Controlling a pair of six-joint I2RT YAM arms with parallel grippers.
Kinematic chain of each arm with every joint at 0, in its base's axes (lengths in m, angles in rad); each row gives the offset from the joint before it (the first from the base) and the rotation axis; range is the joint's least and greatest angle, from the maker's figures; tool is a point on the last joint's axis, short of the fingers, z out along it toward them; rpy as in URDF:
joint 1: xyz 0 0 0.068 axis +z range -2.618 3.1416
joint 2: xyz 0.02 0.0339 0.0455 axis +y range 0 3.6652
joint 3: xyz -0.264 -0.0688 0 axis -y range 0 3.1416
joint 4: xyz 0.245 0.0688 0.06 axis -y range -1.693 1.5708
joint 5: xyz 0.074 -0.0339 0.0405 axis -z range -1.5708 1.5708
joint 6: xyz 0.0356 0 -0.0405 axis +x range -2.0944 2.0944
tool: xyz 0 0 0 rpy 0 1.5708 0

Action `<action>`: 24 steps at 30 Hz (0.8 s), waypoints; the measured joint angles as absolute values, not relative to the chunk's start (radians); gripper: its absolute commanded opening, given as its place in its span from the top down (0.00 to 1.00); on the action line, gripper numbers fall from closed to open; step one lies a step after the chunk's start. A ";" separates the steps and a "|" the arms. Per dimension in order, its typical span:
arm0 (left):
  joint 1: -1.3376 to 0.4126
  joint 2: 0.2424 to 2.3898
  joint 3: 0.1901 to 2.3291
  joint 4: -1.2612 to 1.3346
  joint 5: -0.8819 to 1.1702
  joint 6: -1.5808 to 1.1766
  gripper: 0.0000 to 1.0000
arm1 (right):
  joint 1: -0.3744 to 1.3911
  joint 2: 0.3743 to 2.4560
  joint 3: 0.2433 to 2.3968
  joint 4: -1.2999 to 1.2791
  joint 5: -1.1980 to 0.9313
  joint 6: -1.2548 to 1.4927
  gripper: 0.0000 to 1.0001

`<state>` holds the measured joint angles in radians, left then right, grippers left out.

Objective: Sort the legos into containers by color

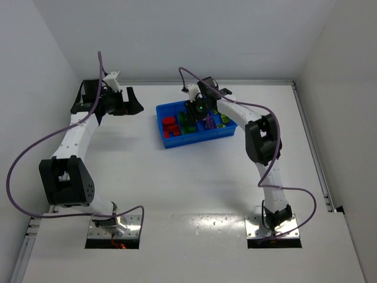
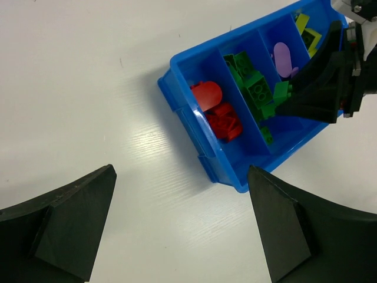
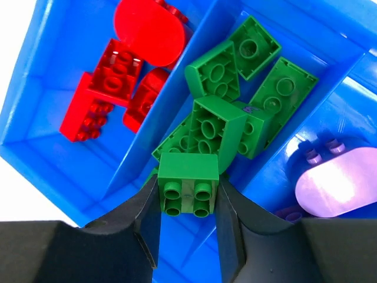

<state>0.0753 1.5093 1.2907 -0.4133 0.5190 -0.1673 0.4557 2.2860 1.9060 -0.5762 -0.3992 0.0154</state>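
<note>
While poised over the blue tray (image 1: 194,140), clamps one green brick (image 3: 188,171) between the fingers of the right gripper (image 3: 188,200), directly above the green compartment. Shows loose green bricks (image 3: 253,88) heaped beneath it in that compartment. Shows red bricks (image 3: 112,82) in the adjoining end compartment, a purple rounded piece (image 3: 344,183) in the compartment on the other side, and yellow bricks (image 2: 306,29) in the far end one. Holds the left gripper (image 2: 181,177) spread wide and empty above the table (image 2: 88,71), near the tray's red end.
</note>
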 measured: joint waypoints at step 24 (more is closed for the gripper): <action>0.147 1.462 1.135 -0.410 0.491 -0.077 0.00 | 0.490 2.061 1.806 -0.573 -0.253 0.028 0.33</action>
